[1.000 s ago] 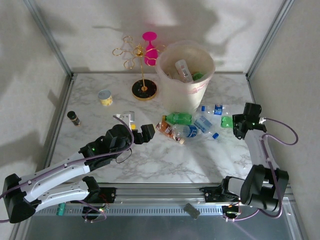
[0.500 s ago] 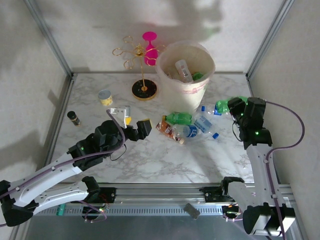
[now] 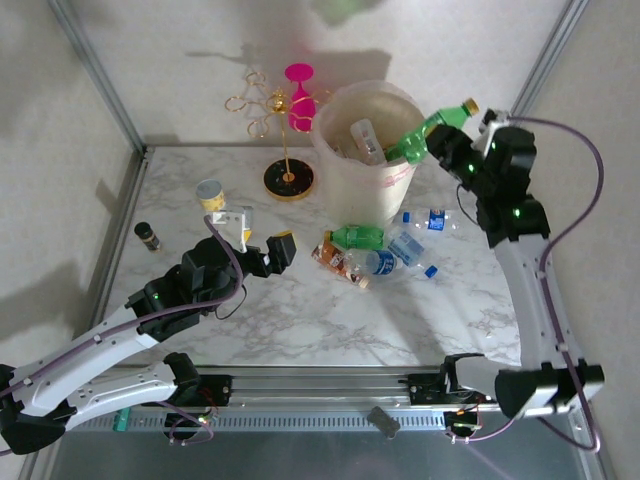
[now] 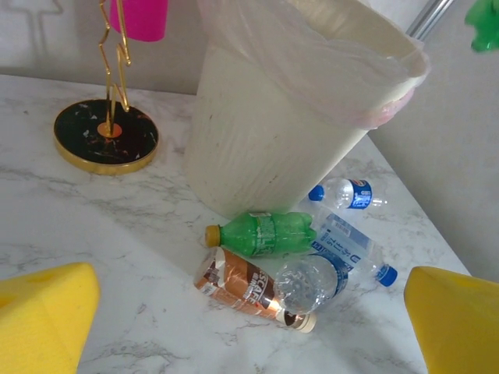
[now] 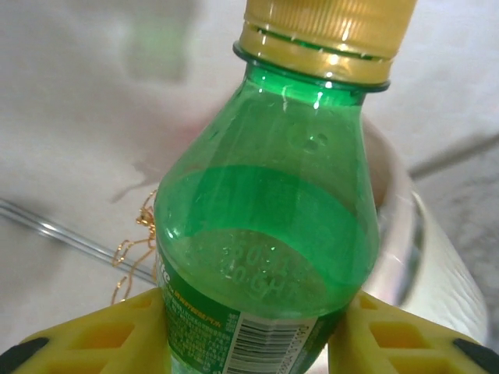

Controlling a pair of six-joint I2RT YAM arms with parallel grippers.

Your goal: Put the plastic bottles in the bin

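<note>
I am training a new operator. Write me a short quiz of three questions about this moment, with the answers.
1. True or false: the left gripper is shut on a bottle.
2. The right gripper holds the green bottle: A) raised near the rim of the bin; B) lying on the table; C) touching the gold stand.
3. What colour is that bottle's cap?
Key: 1 false; 2 A; 3 yellow.
</note>
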